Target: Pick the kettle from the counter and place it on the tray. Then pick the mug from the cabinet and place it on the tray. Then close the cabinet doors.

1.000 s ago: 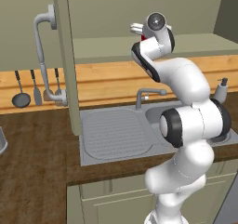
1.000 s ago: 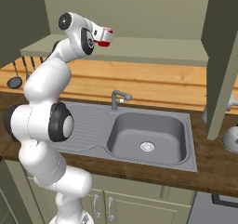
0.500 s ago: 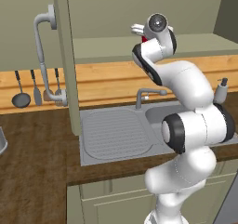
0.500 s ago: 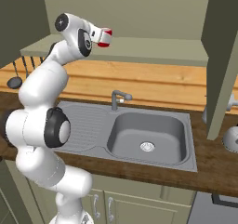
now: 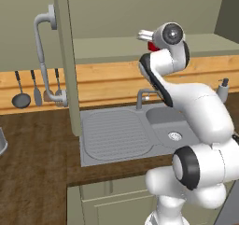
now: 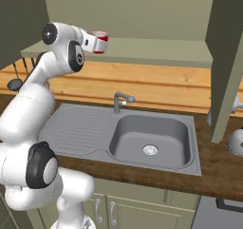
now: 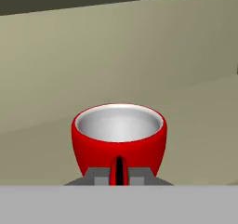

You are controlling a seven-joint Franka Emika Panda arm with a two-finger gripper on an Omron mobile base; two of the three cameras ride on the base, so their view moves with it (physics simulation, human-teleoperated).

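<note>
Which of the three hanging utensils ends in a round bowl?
The leftmost one, a ladle; the middle utensil ends in a narrow flat blade, and the right one is partly hidden behind the cabinet door handle.

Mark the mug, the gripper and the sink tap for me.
mug (image 7: 119,137): hand view, front of its red wall below the rim.
gripper (image 7: 119,175): hand view, midway between the two fingertips, shut on the mug's handle.
sink tap (image 6: 119,101): right base view, its upright grey stem.
</note>
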